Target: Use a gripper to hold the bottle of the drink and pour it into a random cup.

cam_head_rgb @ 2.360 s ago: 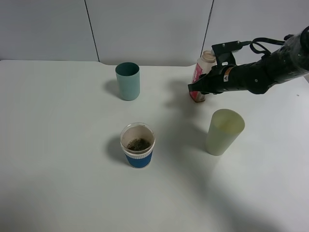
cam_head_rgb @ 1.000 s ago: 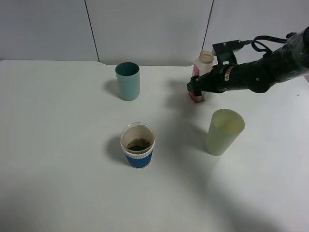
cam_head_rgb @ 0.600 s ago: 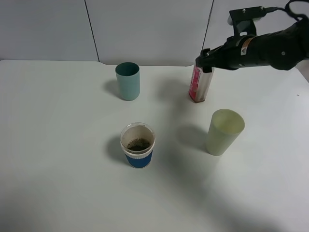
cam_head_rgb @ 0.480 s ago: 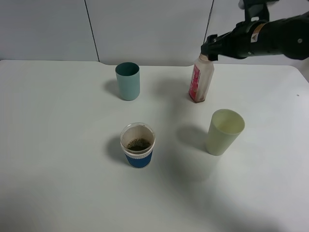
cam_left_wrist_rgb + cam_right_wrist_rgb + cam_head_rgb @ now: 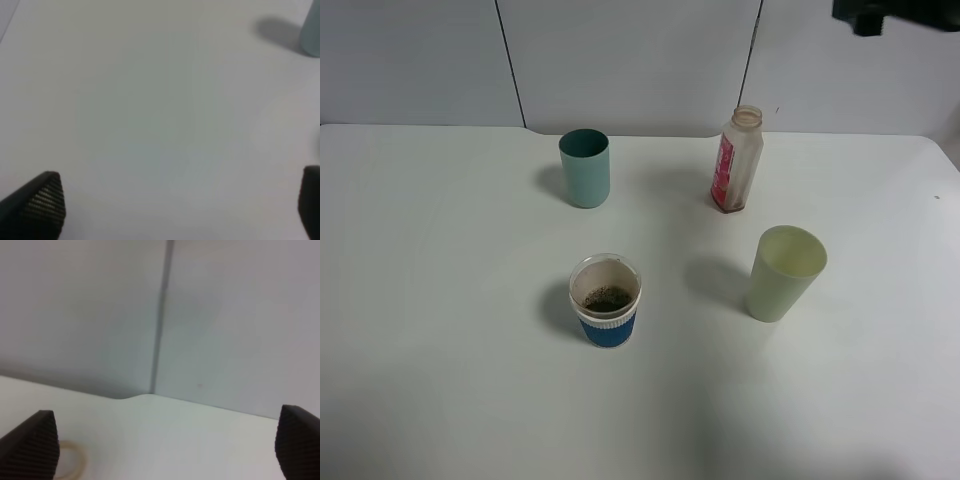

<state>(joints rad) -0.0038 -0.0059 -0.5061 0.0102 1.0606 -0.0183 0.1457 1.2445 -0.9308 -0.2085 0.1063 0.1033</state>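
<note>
My right gripper [image 5: 165, 440] is hanging high w/ jaws spread wide, gripping nothing; only the bottle's rim [image 5: 70, 460] is showing below it. My left gripper [image 5: 180, 205] is gaping too, over bare table [image 5: 150, 100]. The bottle [image 5: 737, 160] is standing upright at the table's far side, released. The cup [image 5: 606, 299] w/ blue band is sitting nearer the front, well apart from it, w/ the teal cup [image 5: 585, 168] behind it and pale green cup [image 5: 785, 272] to its right.

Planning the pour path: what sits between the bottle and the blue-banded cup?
Nothing: bare table lies between the bottle and the cup, per the exterior high view.
</note>
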